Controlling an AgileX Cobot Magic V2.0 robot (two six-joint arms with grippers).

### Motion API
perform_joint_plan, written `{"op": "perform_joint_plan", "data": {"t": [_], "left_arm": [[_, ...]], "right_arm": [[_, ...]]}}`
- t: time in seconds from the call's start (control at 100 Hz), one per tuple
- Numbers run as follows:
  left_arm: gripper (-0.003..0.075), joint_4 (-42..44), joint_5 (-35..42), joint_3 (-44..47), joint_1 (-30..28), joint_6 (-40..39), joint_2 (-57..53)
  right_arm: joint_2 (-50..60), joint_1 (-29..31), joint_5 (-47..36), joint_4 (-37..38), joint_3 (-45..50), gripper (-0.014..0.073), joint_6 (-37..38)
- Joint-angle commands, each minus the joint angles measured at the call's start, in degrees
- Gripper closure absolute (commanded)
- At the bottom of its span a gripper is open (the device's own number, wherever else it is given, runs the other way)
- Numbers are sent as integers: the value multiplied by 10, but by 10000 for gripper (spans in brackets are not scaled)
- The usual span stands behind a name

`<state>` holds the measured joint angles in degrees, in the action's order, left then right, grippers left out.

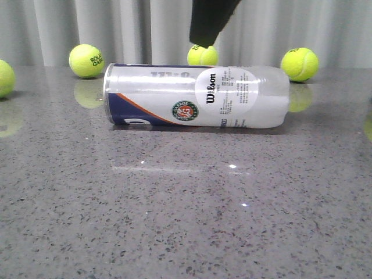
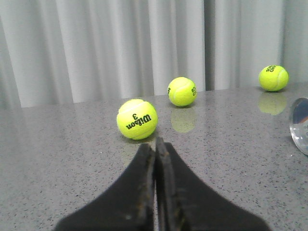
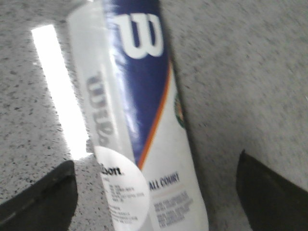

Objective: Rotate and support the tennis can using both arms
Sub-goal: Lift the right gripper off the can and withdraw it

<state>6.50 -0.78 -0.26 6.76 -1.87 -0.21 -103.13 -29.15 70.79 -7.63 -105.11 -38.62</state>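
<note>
The tennis can [image 1: 197, 96] lies on its side on the grey speckled bench [image 1: 186, 221], its silver rim toward my left and its rounded clear end toward my right. The navy-and-orange swoosh, the round badge and the white Wilson label face forward in the front view.

My right hand [image 3: 154, 192] hangs directly above the can, near its middle, with the two fingers [image 3: 38, 195] spread wide on either side of the tube. Neither finger touches the plastic; the can runs lengthwise through the gap between them, and the hand holds nothing. From the front, only a dark tapering part of that arm [image 1: 210, 20] shows, dropping from the top edge to just above the can's upper side.

My left hand [image 2: 155, 144] is closed, its fingers pressed together with nothing between them. It sits low over the bench, well apart from the can; only the silver rim [image 2: 301, 125] of the can shows at the edge of the left wrist view.

A tennis ball [image 2: 137, 119] marked Wilson 3 rests just beyond my left fingertips. Two more balls [image 2: 182, 91] stand farther back near a pale curtain [image 2: 120, 43]. The front view shows balls [image 1: 299, 64] behind the can too.
</note>
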Motion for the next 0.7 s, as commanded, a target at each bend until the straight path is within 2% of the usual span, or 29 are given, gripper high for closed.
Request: {"op": "perform_joint_plan", "data": {"t": [0.0, 0.08, 0.15, 0.43, 0.69], "left_arm": [[741, -3, 44, 27, 6, -4, -23], [741, -3, 44, 27, 6, -4, -23], [741, -3, 44, 27, 6, -4, -23], [741, -3, 44, 27, 6, -4, -23], [741, -3, 44, 27, 6, -4, -23]], "right_arm": [[50, 19, -25, 52, -19, -59, 116], [63, 37, -44, 76, -19, -59, 202], [75, 60, -53, 76, -19, -59, 238], [135, 121, -71, 76, 0, -50, 266], [244, 170, -135, 76, 108, 14, 296]]}}
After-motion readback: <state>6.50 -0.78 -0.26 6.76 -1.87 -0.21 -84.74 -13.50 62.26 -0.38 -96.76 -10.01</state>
